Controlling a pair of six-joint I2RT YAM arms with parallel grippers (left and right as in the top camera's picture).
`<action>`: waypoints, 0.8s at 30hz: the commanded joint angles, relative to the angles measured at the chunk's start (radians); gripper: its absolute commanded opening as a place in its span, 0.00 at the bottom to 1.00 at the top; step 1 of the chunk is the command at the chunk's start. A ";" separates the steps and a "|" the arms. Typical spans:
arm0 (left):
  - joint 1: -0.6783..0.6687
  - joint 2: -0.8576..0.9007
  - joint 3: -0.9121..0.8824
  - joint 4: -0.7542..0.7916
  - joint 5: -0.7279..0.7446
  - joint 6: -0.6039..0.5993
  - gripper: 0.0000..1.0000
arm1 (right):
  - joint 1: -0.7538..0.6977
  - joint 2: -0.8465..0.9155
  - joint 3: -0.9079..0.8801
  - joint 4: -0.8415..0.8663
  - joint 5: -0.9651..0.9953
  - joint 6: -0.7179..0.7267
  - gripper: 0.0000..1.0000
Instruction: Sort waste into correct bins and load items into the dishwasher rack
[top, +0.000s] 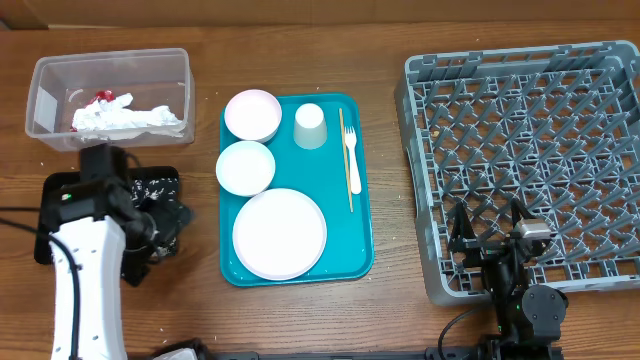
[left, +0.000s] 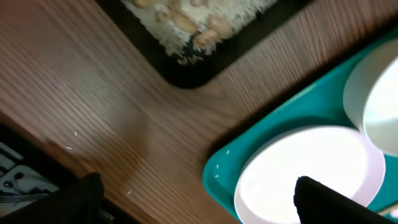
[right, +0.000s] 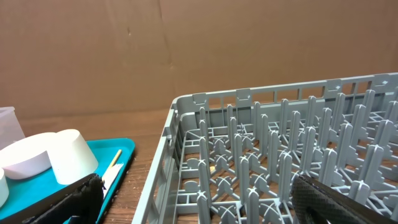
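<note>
Both my tools are spread wide with nothing between the fingers. My left gripper (left: 205, 200) hangs just off the near-left corner of the teal rectangular serving tray (top: 345, 255); my right gripper (right: 196, 200) sits well to that tray's right, over the near-left corner of the big grey lattice dishwasher rack (top: 420, 180), which holds nothing yet. The next move turns on the large flat white plate (top: 279, 233). It lies at the tray's near end, directly right of my left gripper and closer to it than to the right one. Being round, it has no long axis, and it lies flat, so I judge I must catch its rim edge-on. Farther up the tray stand two small white bowls (top: 252, 114) (top: 245, 167) and a small white cup (top: 309, 126). Left of the tray, crumpled white napkins (top: 125, 118) and a red wrapper (top: 100, 97) lie in the clear plastic tub (top: 45, 95), and rice-like scraps (left: 186, 25) in the black tray (top: 160, 182); I see no carrot. The wooden table (top: 390, 40) leaves open room between tray and rack.
</note>
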 joint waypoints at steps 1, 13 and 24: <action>0.079 0.002 -0.007 -0.007 -0.003 0.016 1.00 | -0.002 -0.007 -0.010 0.004 0.006 0.002 1.00; 0.137 0.002 -0.007 0.006 0.021 0.013 1.00 | -0.001 -0.007 -0.010 0.045 -0.133 0.054 1.00; 0.137 0.002 -0.007 0.006 0.021 0.013 1.00 | -0.001 -0.007 -0.010 0.299 -1.059 0.870 1.00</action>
